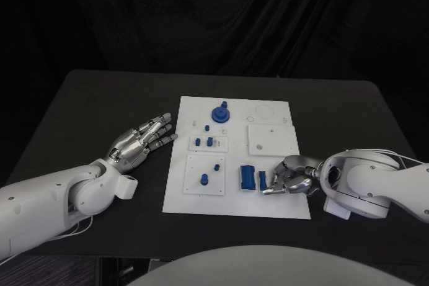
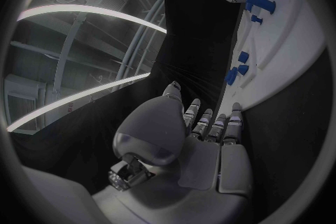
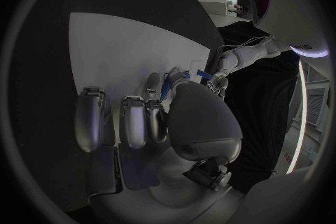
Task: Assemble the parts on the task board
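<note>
Behind right hand point(image 3: 157, 123), blue part point(image 3: 167, 88)

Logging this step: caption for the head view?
Right hand pinches a blue part on the board; left hand hovers open beside it.

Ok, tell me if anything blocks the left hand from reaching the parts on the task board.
Nothing visible does. The left hand hovers open above the table beside the task board, with bare black table between its fingertips and the board's edge; the nearest small blue parts sit just beyond.
</note>
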Tool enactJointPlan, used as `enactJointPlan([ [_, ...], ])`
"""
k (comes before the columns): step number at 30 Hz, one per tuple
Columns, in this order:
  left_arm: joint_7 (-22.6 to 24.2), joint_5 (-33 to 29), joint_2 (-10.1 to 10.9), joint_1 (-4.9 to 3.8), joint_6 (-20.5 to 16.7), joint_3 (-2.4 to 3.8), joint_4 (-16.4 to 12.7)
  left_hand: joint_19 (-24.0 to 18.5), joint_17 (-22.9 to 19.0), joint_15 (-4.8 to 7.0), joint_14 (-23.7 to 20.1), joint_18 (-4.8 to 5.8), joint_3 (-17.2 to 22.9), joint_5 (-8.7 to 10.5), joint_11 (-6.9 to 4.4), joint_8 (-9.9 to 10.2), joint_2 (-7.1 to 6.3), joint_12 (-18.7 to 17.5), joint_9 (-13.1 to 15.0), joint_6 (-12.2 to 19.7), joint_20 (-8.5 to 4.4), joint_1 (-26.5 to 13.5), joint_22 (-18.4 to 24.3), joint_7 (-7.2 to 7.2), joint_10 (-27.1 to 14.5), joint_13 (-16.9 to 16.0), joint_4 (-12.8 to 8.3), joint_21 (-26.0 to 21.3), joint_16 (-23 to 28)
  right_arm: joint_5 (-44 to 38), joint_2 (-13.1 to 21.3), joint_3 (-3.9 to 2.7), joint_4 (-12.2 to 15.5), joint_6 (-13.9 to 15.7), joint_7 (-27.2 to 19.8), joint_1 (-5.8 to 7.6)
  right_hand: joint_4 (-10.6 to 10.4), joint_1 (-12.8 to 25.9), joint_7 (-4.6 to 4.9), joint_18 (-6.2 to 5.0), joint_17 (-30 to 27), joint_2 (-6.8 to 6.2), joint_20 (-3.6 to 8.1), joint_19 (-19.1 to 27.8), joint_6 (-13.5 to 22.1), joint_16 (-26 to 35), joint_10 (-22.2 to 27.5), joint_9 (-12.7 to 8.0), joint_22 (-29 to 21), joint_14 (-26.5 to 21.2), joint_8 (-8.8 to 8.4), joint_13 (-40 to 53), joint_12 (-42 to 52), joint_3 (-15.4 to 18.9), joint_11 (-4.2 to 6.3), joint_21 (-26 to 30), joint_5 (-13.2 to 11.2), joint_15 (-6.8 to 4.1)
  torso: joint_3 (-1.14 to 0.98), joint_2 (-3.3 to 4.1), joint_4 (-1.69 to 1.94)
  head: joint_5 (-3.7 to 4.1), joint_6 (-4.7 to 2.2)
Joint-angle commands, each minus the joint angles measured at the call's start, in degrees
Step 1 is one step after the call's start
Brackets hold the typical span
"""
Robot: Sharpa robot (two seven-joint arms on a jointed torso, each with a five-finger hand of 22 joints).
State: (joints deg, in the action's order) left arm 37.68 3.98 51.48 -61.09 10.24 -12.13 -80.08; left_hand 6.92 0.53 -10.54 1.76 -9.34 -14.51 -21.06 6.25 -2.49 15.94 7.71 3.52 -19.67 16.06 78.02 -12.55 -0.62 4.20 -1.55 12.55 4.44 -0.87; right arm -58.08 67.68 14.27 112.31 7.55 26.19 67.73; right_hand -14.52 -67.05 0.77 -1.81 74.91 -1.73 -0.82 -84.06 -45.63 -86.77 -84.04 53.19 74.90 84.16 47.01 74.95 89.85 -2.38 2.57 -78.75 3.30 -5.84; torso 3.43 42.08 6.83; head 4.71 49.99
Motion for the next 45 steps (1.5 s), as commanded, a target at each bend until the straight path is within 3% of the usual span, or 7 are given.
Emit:
enactJointPlan([
  [1, -0.2, -0.1, 0.0, 0.2, 0.3, -0.07, 0.0, 0.2, 0.1, -0.26, 0.0, -0.39, 0.0, -0.19, 0.35, -0.2, -0.05, 0.2, 0.1, -0.3, 0.18, 0.5, 0.1, -0.18, -0.1, 0.0, -0.3, 0.3, -0.3, -0.3, -0.2, 0.01, -0.2, 1.3, 0.5, -0.22, 0.5, 0.0, -0.07, -0.97, 5.9, 0.78, 0.54, -1.2, -0.6, 0.2, -6.0, 0.1, 11.4, 4.1, 0.27, 15.1, 0.2, 0.0, 0.48, -0.2, 0.2, -0.42, 0.04, 0.0, -0.02, -0.06, 0.01],
  [13, -0.3, -0.1, -0.1, 0.22, 0.4, -0.07, 0.0, 0.2, 0.1, -0.27, 0.0, -0.39, 0.0, -0.25, 0.36, -0.2, -0.07, 0.3, 0.1, -0.5, 0.19, 0.5, 0.1, -0.23, 0.0, 0.0, -0.4, 0.3, -0.3, -0.3, -0.9, 0.0, -1.0, 2.4, 0.9, -0.24, 1.6, -1.8, -0.89, -0.95, 6.1, 3.81, 1.01, -1.3, -1.9, 0.2, -6.0, 0.7, 11.5, 4.1, 1.25, 15.1, 0.2, -0.7, 1.16, -0.3, 1.4, -0.98, 0.01, 0.0, 0.02, -0.11, 0.01],
  [20, -0.4, -0.1, -0.1, 0.23, 0.4, -0.07, 0.1, 0.2, 0.1, -0.27, 0.0, -0.39, 0.0, -0.27, 0.37, -0.2, -0.07, 0.3, 0.1, -0.5, 0.19, 0.5, 0.1, -0.25, 0.0, 0.0, -0.5, 0.3, -0.2, -0.3, -1.2, 0.0, -1.1, 1.9, 1.5, -0.24, 2.4, -2.9, -1.11, -0.92, 6.1, 4.24, 1.21, -1.4, -1.9, 0.2, -6.0, 0.9, 11.5, 4.2, 1.34, 15.1, 0.2, -1.0, 1.38, -0.4, 2.0, -1.17, 0.04, 0.01, 0.02, -0.1, 0.01],
  [27, -0.5, -0.1, -0.2, 0.27, 0.5, -0.07, 0.1, 0.2, 0.1, -0.28, 0.0, -0.38, 0.0, -0.33, 0.38, -0.3, -0.03, 0.3, 0.1, -0.6, 0.19, 0.6, 0.1, -0.29, 0.0, 0.0, -0.5, 0.3, -0.2, -0.3, -1.7, -0.01, -1.3, 0.8, 1.7, -0.24, 5.1, -6.0, -1.25, -0.95, 6.0, 3.39, 1.47, -1.3, -1.8, 0.2, -6.0, 1.4, 11.4, 4.1, 1.43, 15.1, 0.2, -0.9, 1.55, -0.2, 0.6, -1.35, 0.0, 0.03, -0.01, -0.17, 0.01],
  [31, -0.3, -0.1, -0.2, 0.3, 0.4, -0.07, 0.1, 0.2, 0.1, -0.28, 0.0, -0.38, 0.0, -0.33, 0.38, -0.3, -0.03, 0.3, 0.1, -0.6, 0.19, 0.6, 0.1, -0.29, 0.0, 0.0, -0.5, 0.3, -0.2, -0.3, -1.6, -0.01, -1.2, 0.8, 0.6, -0.24, 5.8, -6.2, -1.1, -0.78, 6.6, 1.82, 1.48, -1.6, -1.8, 0.0, -6.0, 1.7, 11.7, 4.3, 1.7, 15.1, 0.2, 0.3, 1.46, -0.8, -0.4, -1.33, -0.03, 0.02, 0.02, -0.2, 0.01],
  [36, 0.0, -0.1, -0.1, 0.34, 0.0, -0.07, 0.0, 0.2, 0.1, -0.28, 0.0, -0.38, 0.1, -0.42, 0.39, -0.3, 0.02, 0.3, 0.2, -0.7, 0.19, 0.6, 0.1, -0.34, 0.0, -0.1, -0.6, 0.3, -0.2, -0.6, -0.9, -0.01, -0.3, 1.6, -2.2, -0.24, 5.2, -4.8, -1.07, -0.75, 7.0, -0.75, 1.54, -1.6, -1.9, -0.2, -6.0, 2.5, 11.7, 4.3, 2.63, 15.1, 0.2, 2.8, 1.44, -0.9, -0.6, -1.34, -0.01, -0.01, -0.03, -0.27, 0.01],
  [45, 1.9, 1.9, 0.9, 0.35, -2.6, -0.05, -1.7, 0.2, 0.1, -0.29, 0.0, -0.37, 0.1, -0.5, 0.38, -0.4, -0.02, 0.5, 0.3, -1.2, 0.2, 0.7, 0.2, -0.47, 0.1, -0.1, -0.8, 0.3, -0.3, -1.8, 1.4, -0.07, 2.4, 5.6, -7.8, 0.72, 2.5, -2.9, -1.27, -0.66, 7.3, -3.0, 1.64, -1.8, -1.8, -0.3, -6.0, 3.5, 11.8, 4.4, 3.62, 15.1, 0.2, 4.4, 1.59, -1.3, -0.6, -1.44, -0.04, -0.18, -0.1, 0.33, 0.01],
])
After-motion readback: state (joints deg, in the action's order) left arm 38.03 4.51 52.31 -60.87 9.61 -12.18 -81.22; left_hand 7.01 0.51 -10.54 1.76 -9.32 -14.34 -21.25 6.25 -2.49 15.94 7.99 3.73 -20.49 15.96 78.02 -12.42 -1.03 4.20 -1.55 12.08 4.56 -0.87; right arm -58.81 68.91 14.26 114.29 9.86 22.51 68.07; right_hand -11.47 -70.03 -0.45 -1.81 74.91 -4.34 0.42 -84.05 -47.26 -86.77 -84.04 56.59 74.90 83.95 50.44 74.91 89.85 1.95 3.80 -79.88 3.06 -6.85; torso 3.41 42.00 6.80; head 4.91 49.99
